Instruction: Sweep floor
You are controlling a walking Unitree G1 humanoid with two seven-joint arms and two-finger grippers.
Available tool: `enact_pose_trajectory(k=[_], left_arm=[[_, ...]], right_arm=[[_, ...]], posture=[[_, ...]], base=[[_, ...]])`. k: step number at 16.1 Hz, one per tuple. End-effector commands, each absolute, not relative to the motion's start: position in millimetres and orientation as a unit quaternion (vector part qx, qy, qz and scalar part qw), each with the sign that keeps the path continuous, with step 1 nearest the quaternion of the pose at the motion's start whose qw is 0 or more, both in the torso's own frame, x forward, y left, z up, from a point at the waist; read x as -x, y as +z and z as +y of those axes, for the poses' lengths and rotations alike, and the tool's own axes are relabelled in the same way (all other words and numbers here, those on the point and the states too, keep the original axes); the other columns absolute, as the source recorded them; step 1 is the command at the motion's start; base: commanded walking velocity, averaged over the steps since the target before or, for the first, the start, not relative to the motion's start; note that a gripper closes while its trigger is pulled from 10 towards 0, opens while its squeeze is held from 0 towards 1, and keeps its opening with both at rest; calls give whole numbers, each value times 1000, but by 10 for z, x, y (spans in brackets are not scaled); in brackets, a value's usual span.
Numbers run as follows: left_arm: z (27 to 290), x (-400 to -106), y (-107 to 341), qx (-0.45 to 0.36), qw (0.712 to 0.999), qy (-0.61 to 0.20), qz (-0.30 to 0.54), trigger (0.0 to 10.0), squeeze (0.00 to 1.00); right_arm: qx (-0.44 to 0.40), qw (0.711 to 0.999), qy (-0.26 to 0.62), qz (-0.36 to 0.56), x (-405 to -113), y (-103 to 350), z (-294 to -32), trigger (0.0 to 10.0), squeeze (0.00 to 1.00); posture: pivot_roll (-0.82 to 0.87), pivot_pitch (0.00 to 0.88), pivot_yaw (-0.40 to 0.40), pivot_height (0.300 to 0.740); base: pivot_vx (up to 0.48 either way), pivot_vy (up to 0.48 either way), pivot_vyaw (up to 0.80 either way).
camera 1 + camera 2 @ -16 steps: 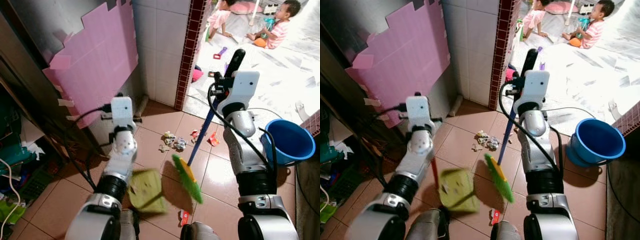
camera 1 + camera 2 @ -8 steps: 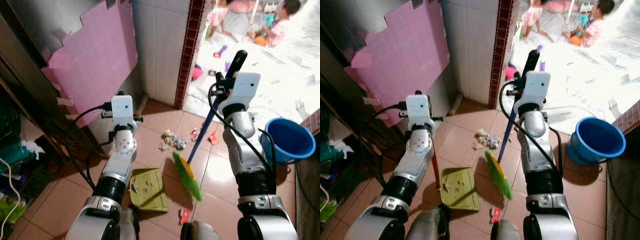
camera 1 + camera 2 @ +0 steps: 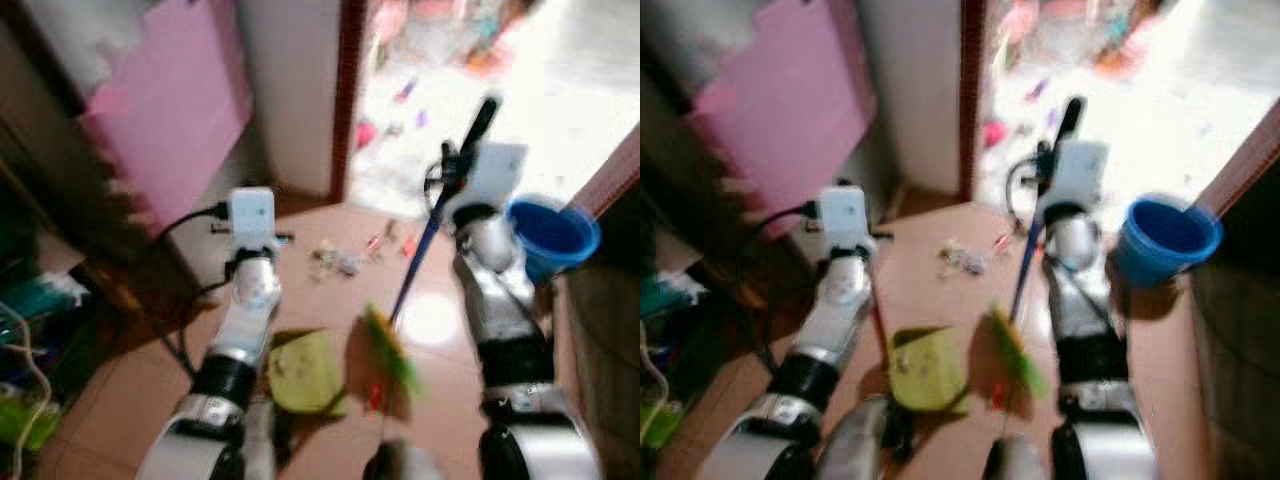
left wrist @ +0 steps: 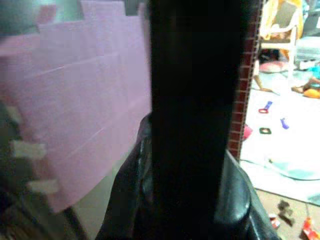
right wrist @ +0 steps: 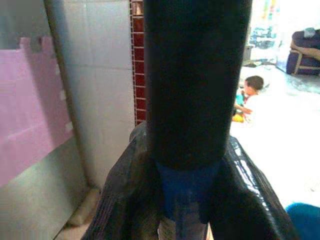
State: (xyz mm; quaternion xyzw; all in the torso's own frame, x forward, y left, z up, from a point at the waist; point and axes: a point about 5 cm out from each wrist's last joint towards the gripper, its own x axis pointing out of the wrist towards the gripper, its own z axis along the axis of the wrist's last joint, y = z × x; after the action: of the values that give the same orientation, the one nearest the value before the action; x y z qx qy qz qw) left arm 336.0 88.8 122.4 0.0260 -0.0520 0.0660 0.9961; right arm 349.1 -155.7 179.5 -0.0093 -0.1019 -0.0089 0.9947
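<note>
Head views blurred. Nearest me, green dustpan (image 3: 305, 372) just above the floor tiles (image 3: 320, 285), left gripper (image 4: 192, 165) clamped on its handle. Beside it broom (image 3: 392, 350), right gripper (image 5: 192, 165) gripping its blue handle. Litter (image 3: 338, 259) beyond, blue bucket (image 3: 552, 236) farther right.

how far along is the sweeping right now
Some bits already lie in the green dustpan, held low by the left gripper. The right gripper holds the blue-handled broom beside it. A litter pile near the doorway is unswept, and a red scrap lies by the broom head.
</note>
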Motion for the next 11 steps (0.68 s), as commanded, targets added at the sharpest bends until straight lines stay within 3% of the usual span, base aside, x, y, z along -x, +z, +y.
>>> enact_pose_trajectory(k=[1, 11], left_arm=[[892, -3357, 1199, -37, 996, 59, -47, 10000, 0], [972, -3304, 1056, -39, 998, -5, -57, 10000, 0]], right_arm=[[-5, 992, -7, -127, -3501, 1916, -1527, 10000, 0], [25, 988, -27, -150, -3495, 1977, -1536, 10000, 0]], posture=[[-67, 92, 36, 740], [-63, 95, 36, 740]], base=[[0, 0, 0], [0, 0, 0]])
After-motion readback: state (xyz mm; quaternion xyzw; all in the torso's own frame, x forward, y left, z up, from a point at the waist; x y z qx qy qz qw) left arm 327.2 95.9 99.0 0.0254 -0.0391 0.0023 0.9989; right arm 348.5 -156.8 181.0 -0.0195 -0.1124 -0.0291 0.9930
